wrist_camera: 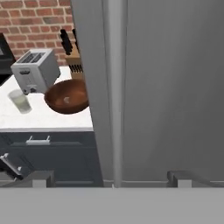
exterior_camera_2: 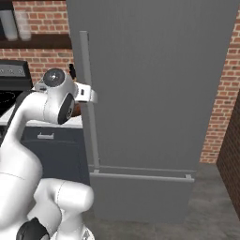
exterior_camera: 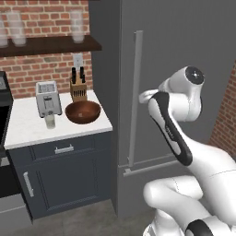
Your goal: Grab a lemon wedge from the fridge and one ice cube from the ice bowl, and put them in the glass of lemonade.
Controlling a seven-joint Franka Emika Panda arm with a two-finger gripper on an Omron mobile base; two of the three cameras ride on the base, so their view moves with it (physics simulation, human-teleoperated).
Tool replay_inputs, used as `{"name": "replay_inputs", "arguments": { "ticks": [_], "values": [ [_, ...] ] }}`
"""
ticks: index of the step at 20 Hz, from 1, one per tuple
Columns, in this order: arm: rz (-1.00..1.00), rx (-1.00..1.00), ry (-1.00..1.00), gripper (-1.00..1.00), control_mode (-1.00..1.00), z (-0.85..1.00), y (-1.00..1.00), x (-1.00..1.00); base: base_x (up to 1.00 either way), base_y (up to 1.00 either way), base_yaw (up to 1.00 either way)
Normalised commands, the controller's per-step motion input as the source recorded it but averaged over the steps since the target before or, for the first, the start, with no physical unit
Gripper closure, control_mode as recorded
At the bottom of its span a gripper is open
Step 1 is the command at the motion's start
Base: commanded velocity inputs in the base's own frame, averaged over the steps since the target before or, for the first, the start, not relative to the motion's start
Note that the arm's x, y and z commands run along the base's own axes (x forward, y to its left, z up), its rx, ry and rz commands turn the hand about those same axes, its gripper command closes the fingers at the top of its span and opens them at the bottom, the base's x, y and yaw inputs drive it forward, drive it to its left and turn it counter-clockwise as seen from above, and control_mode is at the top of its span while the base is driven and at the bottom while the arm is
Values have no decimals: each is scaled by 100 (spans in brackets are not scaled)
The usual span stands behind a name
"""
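Centre of hand view: fridge point(wrist_camera: 175, 87) shut, bar handle point(wrist_camera: 116, 87) between the fingertips.
Gripper point(wrist_camera: 112, 180): wide open, empty.
Left of frame: ice bowl point(wrist_camera: 67, 97), glass of lemonade point(wrist_camera: 20, 101).

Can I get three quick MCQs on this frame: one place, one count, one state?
1. The glass of lemonade stands:
A. in front of the toaster
B. inside the ice bowl
C. on the shelf

2. Drawers in the counter cabinet:
A. none
B. one
C. three

3. The fridge door is:
A. wide open
B. ajar
C. closed

Answers: 1 A, it sits on the counter just before the toaster. 2 B, one drawer handle shows. 3 C, the door lies flush, no shelves visible.
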Motion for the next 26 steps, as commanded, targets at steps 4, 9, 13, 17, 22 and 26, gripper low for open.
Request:
{"name": "replay_inputs", "arguments": {
  "ticks": [4,9,13,17,22,26],
  "values": [
    [0,0,-25,-100,-100,0,0,53,0,0,0],
    [0,0,-4,-100,-100,3,0,49,0,0,0],
    [0,0,0,-100,-100,0,0,59,0,0,0],
    [0,0,0,-100,-100,0,6,66,0,0,0],
    [0,0,0,-100,-100,-2,18,70,0,0,0],
    [0,0,0,-100,-100,-8,22,68,0,0,0]
  ]
}}
